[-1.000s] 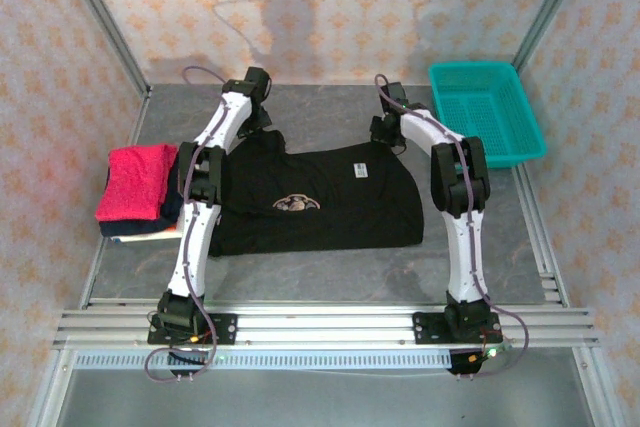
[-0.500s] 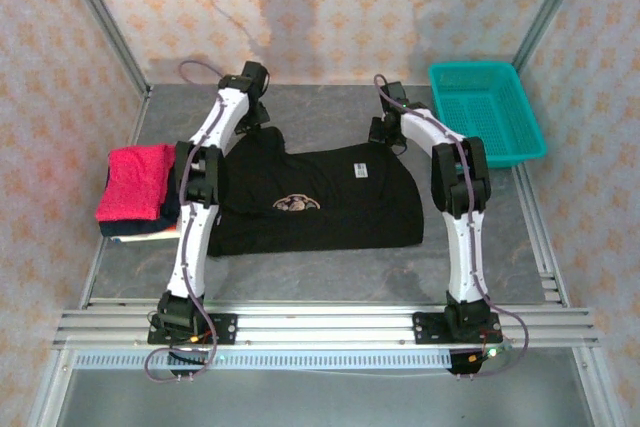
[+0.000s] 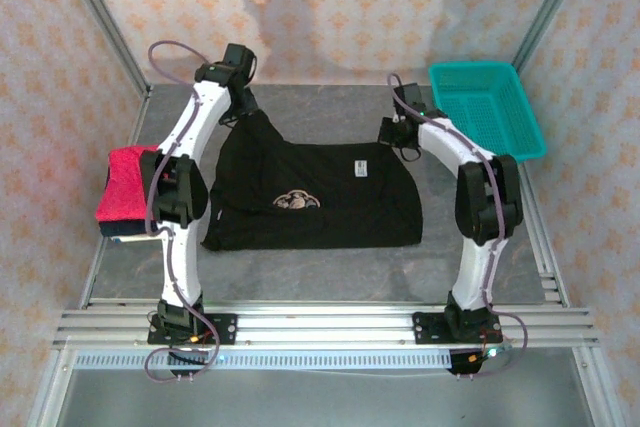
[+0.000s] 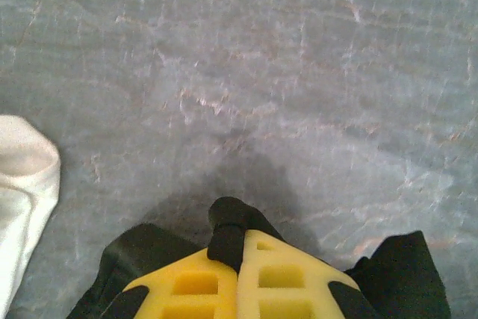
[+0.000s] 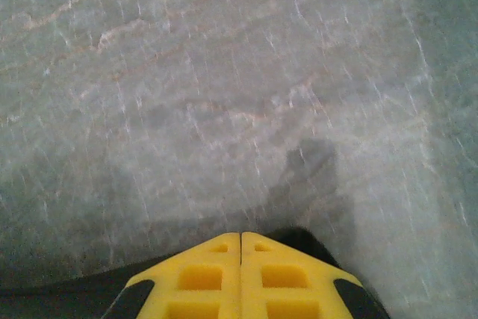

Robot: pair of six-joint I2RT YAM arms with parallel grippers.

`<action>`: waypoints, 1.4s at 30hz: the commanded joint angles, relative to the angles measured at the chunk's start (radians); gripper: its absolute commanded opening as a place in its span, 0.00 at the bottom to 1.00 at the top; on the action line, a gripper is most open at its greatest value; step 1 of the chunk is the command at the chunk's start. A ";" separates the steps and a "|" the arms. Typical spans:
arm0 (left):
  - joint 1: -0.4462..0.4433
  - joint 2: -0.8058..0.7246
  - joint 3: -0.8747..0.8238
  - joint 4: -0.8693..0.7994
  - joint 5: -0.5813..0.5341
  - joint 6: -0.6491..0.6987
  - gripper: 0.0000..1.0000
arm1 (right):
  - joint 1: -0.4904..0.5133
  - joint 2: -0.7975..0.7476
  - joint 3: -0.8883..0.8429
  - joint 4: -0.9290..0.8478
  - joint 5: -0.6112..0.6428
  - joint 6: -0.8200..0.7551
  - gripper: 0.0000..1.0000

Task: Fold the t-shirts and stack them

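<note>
The folded crimson-pink tee lies far left. The left gripper, pinched shut on the black tee, has pulled its far left corner up and back. The right gripper has just closed fully on the far right corner, so I judge the 2 arms ready to fold.

Top camera: high at the near edge, looking down across the whole counter.
Wrist cameras: close, facing that same counter.
</note>
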 commanded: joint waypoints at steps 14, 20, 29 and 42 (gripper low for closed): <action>-0.059 -0.459 -0.572 0.093 -0.112 -0.073 0.00 | 0.021 -0.243 -0.259 0.041 -0.047 0.000 0.00; -0.067 -0.566 -0.706 0.088 -0.113 -0.111 0.00 | 0.031 -0.301 -0.335 0.031 -0.038 0.017 0.00; -0.078 -0.695 -0.896 0.075 -0.081 -0.173 0.00 | 0.030 -0.365 -0.418 0.003 -0.018 0.047 0.00; -0.086 -0.827 -1.092 0.057 -0.039 -0.245 0.00 | 0.035 -0.377 -0.493 -0.012 -0.033 0.072 0.00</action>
